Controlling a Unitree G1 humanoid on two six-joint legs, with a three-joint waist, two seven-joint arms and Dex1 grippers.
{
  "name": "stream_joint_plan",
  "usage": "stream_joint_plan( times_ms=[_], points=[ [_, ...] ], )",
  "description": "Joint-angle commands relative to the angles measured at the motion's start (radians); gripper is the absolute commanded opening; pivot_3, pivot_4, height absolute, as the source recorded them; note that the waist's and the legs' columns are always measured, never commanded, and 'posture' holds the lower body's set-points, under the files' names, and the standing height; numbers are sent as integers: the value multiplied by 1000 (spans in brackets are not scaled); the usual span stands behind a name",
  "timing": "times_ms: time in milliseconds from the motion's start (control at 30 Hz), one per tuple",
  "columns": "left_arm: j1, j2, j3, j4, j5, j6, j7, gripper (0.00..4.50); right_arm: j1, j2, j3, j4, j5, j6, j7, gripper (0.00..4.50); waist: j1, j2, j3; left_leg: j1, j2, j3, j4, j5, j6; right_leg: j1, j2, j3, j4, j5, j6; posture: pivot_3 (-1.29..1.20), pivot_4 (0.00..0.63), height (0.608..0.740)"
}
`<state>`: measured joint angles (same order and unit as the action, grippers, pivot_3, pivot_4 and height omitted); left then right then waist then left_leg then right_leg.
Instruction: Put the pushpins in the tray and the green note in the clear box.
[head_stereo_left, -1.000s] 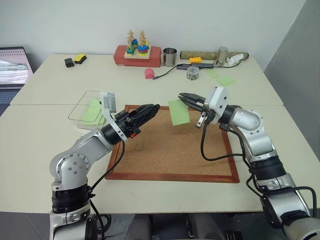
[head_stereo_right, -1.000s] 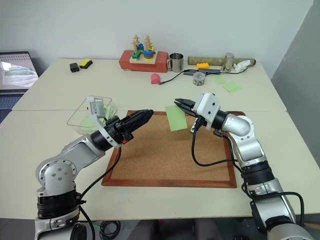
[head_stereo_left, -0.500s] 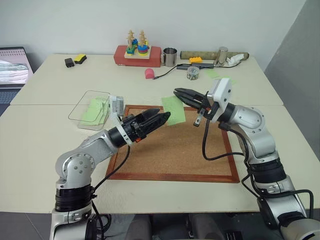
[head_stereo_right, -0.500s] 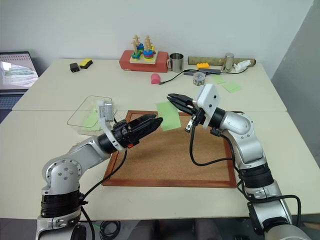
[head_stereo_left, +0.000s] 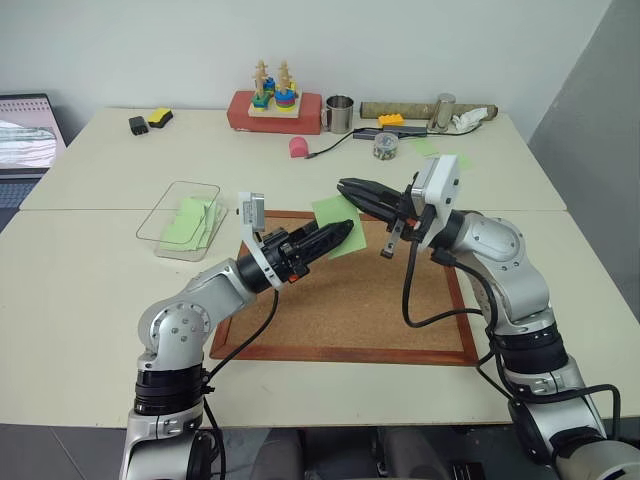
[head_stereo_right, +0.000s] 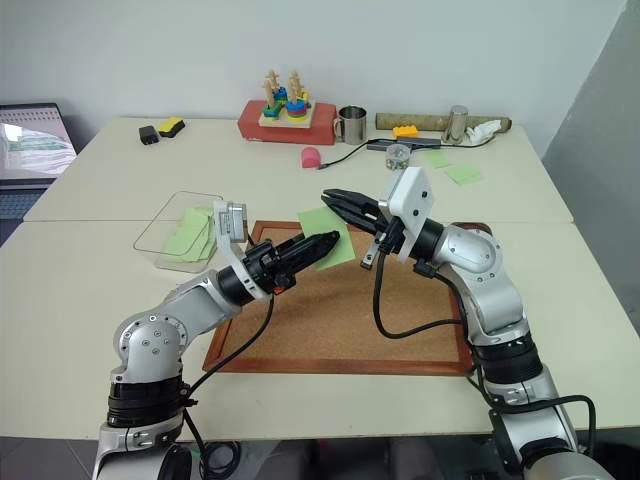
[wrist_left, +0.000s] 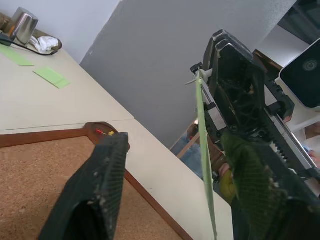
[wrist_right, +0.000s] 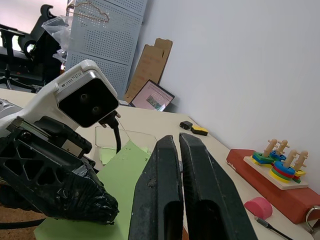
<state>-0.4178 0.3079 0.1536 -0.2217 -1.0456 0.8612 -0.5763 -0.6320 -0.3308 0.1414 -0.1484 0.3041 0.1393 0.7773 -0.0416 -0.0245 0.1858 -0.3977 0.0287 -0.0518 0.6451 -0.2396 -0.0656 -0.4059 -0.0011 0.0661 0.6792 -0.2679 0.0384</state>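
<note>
The green note (head_stereo_left: 328, 212) hangs over the cork board (head_stereo_left: 350, 300), with my right gripper (head_stereo_left: 343, 186) shut on its top edge. My left gripper (head_stereo_left: 345, 233) reaches in from the left. Its fingers are open and straddle the note's lower edge. In the left wrist view the note (wrist_left: 202, 150) stands edge-on between the two fingers, close to one of them. Two pushpins (wrist_left: 105, 132), one red and one yellowish, lie in a small brown tray at a corner of the board. The clear box (head_stereo_left: 160, 215) sits left of the board with green paper inside. The tray is in view.
Along the table's far edge stand a red block with a stacking toy (head_stereo_left: 275, 105), a metal cup (head_stereo_left: 340, 113), a cardboard tube (head_stereo_left: 430, 108) and a small jar (head_stereo_left: 385, 147). A pink object (head_stereo_left: 299, 147) and loose green notes (head_stereo_left: 450, 160) lie nearby. A laptop (head_stereo_left: 25, 130) sits far left.
My right gripper has carried the note left and a little up. My left gripper has moved right, and its fingers now straddle the note's lower edge.
</note>
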Motion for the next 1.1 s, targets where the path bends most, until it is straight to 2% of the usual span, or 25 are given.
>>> stream_joint_plan(
  times_ms=[33, 367, 467, 733, 833, 933, 967, 1100],
  points=[
    [-4, -6, -3, -30, -1, -19, -5, 2007, -5, 5, -9, -23, -4, -14, -10, 0, 0, 0, 0, 0, 0, 0, 0, 0, 0, 0, 0, 0, 0, 0, 0, 0, 150, 740],
    [0, 11, -8, -34, 12, -20, -14, 27, -8, 9, -11, -8, -20, -25, -14, 0, 0, 0, 0, 0, 0, 0, 0, 0, 0, 0, 0, 0, 0, 0, 0, 0, 150, 740],
    [-3, 12, -4, -12, 48, -42, -1, 27, -6, 4, -11, -10, -24, -17, -19, 0, 0, 0, 0, 0, 0, 0, 0, 0, 0, 0, 0, 0, 0, 0, 0, 0, 150, 740],
    [-72, -19, 42, 167, 184, -106, 172, 27, 5, -1, -38, -8, -23, -6, -54, 0, 1, 0, 0, 0, 0, 0, 0, 0, 0, 0, 0, 0, 0, 0, 0, 0, 150, 740],
    [-81, -19, 51, 205, 206, -119, 170, 27, 5, -3, -48, 16, -29, -16, -72, 0, 1, 0, 0, -1, 0, 0, 0, 0, 0, -1, 0, 0, -1, 0, 0, 0, 150, 740],
    [-82, -12, 36, 167, 196, -104, 142, 27, 8, -7, -81, 57, -30, -7, -110, 0, 2, 0, 0, -1, 0, 0, 0, 0, 0, -1, 0, 0, -1, 0, 0, 0, 150, 740],
    [-80, 1, 11, 136, 202, -99, 115, 27, 10, -20, -100, 103, -51, -2, -138, 0, 2, 0, 0, -1, 0, 0, 0, 0, 0, -1, 0, 0, -1, 0, 0, 0, 150, 740],
    [-70, 142, -243, -64, 424, -236, -65, 27, 14, -112, -171, 343, -145, 43, -257, 0, 13, -1, 0, -1, 0, 0, 0, 0, 0, 0, 0, 0, -1, 0, 0, 0, 150, 740]
  ],
)
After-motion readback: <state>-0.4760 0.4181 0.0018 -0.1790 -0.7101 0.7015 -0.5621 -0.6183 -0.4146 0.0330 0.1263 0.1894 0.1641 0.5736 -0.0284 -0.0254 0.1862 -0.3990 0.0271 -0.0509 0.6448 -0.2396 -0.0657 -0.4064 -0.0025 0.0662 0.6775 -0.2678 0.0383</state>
